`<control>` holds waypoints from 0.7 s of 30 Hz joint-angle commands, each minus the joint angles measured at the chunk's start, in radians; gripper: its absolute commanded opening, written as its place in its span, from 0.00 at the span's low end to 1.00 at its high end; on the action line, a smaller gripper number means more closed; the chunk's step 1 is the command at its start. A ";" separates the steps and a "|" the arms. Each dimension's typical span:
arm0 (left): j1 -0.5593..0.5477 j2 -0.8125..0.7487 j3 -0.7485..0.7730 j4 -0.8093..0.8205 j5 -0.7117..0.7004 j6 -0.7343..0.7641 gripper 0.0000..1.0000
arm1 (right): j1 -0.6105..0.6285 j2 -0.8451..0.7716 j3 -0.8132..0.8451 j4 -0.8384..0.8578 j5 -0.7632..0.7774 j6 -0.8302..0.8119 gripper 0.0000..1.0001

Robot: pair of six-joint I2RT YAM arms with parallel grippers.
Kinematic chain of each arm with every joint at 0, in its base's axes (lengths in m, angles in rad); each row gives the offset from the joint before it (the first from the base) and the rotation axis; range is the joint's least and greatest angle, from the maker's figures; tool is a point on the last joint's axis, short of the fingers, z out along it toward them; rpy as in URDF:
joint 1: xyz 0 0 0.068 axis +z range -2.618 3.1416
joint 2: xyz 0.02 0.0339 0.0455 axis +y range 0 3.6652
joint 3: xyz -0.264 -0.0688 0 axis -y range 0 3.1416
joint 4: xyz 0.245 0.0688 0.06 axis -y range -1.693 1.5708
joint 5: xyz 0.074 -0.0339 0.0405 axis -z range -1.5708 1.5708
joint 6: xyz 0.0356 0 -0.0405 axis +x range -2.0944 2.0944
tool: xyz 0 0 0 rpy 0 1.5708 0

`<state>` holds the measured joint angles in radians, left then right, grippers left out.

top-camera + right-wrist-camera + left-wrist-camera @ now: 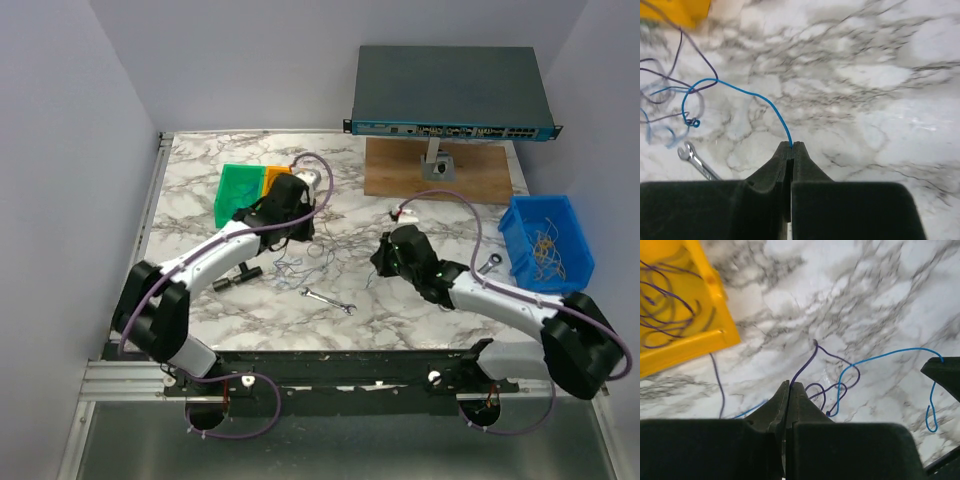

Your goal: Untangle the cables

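left gripper (788,387) clamps 1 purple cable (805,365) | right gripper (791,147) clamps 1 blue cable (747,91) | 2 wrenches (330,300) | table (345,172) bare far centre

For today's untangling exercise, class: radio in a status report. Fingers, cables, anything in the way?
Left fingers shut on purple cable. Right fingers shut on blue cable. Cables looped together between them. Wrench lies nearby.

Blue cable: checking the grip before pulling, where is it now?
In the right wrist view the blue cable arcs left from the shut right gripper, its looped end lying just above the silver wrench.
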<state>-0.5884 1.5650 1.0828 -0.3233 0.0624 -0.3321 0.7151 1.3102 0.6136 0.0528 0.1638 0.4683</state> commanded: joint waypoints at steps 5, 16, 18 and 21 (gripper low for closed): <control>0.190 -0.254 0.043 0.022 -0.063 -0.145 0.00 | -0.042 -0.171 0.008 -0.350 0.519 0.316 0.01; 0.354 -0.303 0.253 -0.080 0.024 -0.156 0.00 | -0.097 -0.386 -0.059 -0.446 0.564 0.438 0.01; 0.353 -0.290 0.316 -0.098 0.045 -0.154 0.00 | -0.097 -0.389 -0.046 -0.453 0.563 0.422 0.01; 0.354 -0.265 0.441 -0.157 0.035 -0.141 0.00 | -0.097 -0.383 -0.025 -0.466 0.576 0.409 0.01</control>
<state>-0.2348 1.2774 1.3647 -0.4004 0.0593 -0.4824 0.6197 0.9283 0.5632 -0.3672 0.6846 0.8810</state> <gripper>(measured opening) 0.012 0.028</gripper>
